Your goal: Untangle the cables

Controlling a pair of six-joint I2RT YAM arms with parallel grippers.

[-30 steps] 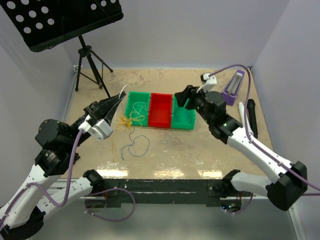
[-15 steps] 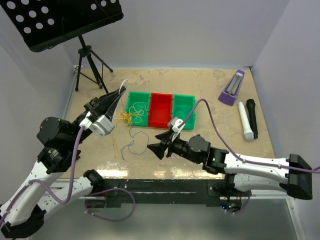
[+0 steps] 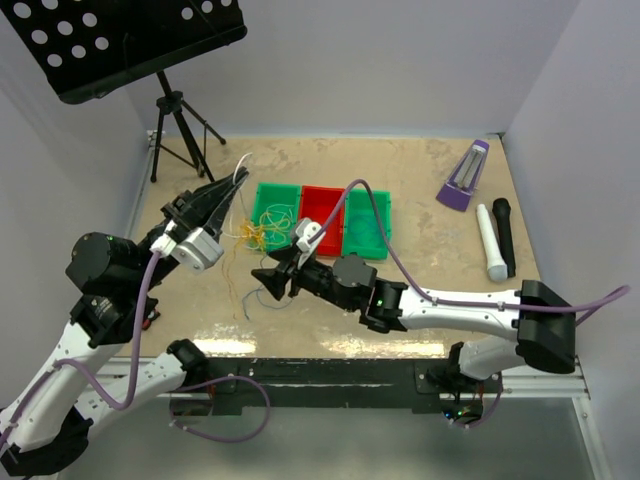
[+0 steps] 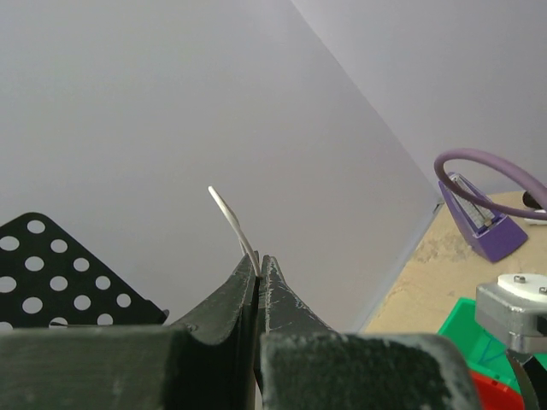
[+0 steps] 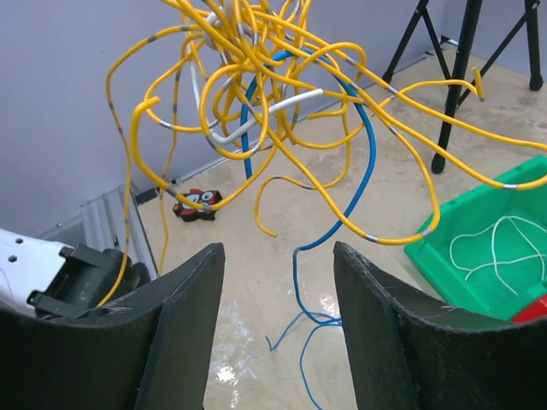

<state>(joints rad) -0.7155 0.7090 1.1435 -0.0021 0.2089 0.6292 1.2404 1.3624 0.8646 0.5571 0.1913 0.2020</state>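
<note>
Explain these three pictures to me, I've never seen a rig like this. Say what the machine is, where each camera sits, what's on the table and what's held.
It is a robot: two arms bolted at the near edge of a table. The wide picture looks down from above and behind them. The other two come from a camera on each wrist, so each shows its own fingers. The left fingers are shut on a white cable near its end. A yellow tangle hangs below them, with a blue cable trailing to the table. The right fingers stand open facing the tangle, holding nothing. On the table lie three bins (green, red, green), a purple metronome and what look like two microphones. A black music stand stands far left.
</note>
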